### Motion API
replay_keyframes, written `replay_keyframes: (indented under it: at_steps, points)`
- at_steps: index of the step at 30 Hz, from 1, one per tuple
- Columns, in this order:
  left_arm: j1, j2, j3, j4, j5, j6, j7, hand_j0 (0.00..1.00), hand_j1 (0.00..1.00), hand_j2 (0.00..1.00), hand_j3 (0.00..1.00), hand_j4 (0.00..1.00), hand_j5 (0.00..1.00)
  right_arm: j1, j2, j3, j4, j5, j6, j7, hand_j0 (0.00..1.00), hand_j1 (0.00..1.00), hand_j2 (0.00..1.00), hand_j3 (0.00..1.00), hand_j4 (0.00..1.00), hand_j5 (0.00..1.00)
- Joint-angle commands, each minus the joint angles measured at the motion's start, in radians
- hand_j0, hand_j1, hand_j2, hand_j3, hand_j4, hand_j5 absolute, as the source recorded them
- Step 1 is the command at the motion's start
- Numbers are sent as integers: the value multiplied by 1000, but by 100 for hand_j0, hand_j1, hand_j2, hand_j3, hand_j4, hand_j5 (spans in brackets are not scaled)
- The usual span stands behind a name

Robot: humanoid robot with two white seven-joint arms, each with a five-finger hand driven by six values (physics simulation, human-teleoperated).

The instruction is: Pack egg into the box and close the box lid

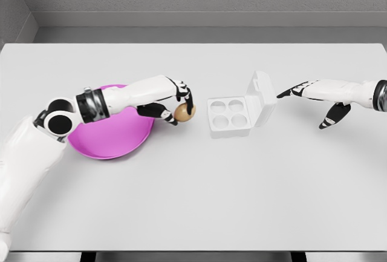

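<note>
- Head view: the left hand (179, 106) is clamped on the egg (184, 112), thumb below and fingers curled over the top, just past the right rim of the pink bowl (109, 144) and short of the box (230, 117).
- The egg looks pinched at the fingertips only, with most of its shell showing, so I judge the hold shallow; any jolt on the way across could roll it out onto the table (199, 201).
- The box sits open with four round wells, all empty. Its lid (261, 97) stands nearly upright on the far right side, hinged away from the left hand.
- The wells are small next to the fingers. If the hand comes in low, the fingers could catch the near wall and push the light box sideways, or the egg could land on the ridge between wells and roll off.
- Letting go too high could bounce or crack the egg; letting go with the thumb still under it could flick it out.
- The right hand (314, 101) hovers just right of the lid, fingers spread and holding nothing, pointing toward it.
- If that hand pushes the lid before the left hand is clear, the lid could strike the fingers or the egg; a push too high on the lid could tip or slide the whole box instead of folding it shut.
</note>
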Motion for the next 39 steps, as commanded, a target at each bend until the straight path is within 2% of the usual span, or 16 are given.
replay_keyframes:
  at_steps: [1,39]
  points:
    - [0,-12,1,5,8,3,0,37,37,37,37,37,37,0,-1,-1,0,-4,2,0,100,100,100,100,100,100]
    - [-25,-98,-13,25,7,3,-9,37,37,37,37,37,37,-2,-1,-1,0,-6,2,0,100,100,100,100,100,100]
